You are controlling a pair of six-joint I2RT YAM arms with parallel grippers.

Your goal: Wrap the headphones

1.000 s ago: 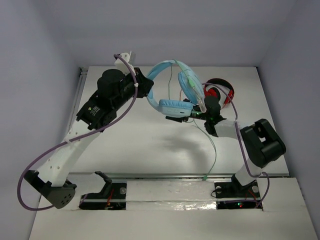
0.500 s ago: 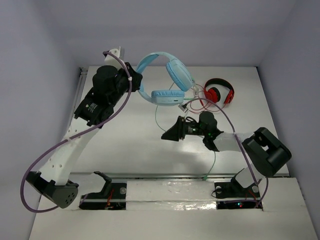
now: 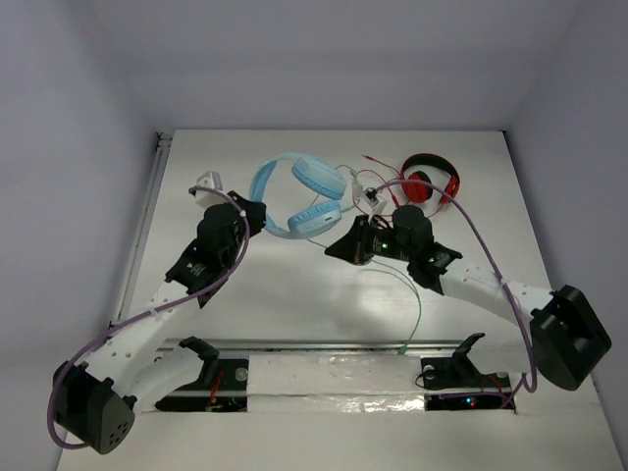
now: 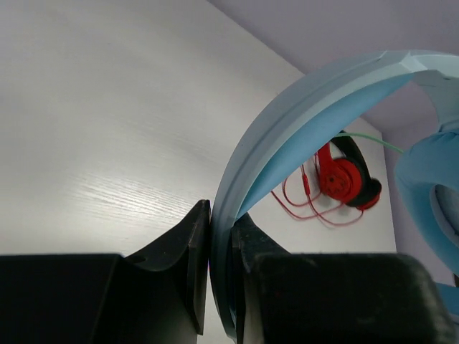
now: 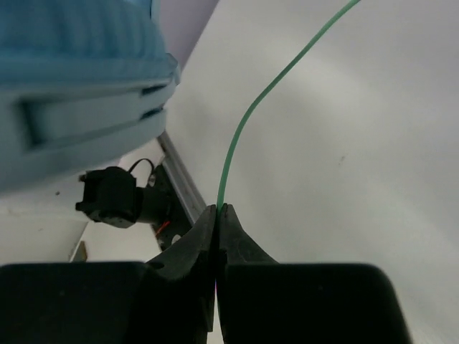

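The light blue headphones [image 3: 294, 194] hang at the table's middle back. My left gripper [image 3: 257, 218] is shut on their blue headband [image 4: 287, 136], which runs up between the jaws in the left wrist view. My right gripper [image 3: 336, 248] sits just right of the lower earcup and is shut on the thin pale green cable [image 5: 251, 118]. The cable [image 3: 417, 304] trails from there down to the table's near edge. An earcup [image 5: 79, 86] fills the top left of the right wrist view.
Red-and-black headphones [image 3: 430, 182] with a red cable lie at the back right; they also show in the left wrist view [image 4: 344, 175]. A metal rail [image 3: 324, 345] runs along the near edge, by the arm bases.
My left arm has lowered, and both arms have stretched out. The headphones came down and to the left with my left gripper. My right gripper moved only a little and now sits just right of the lower earcup.
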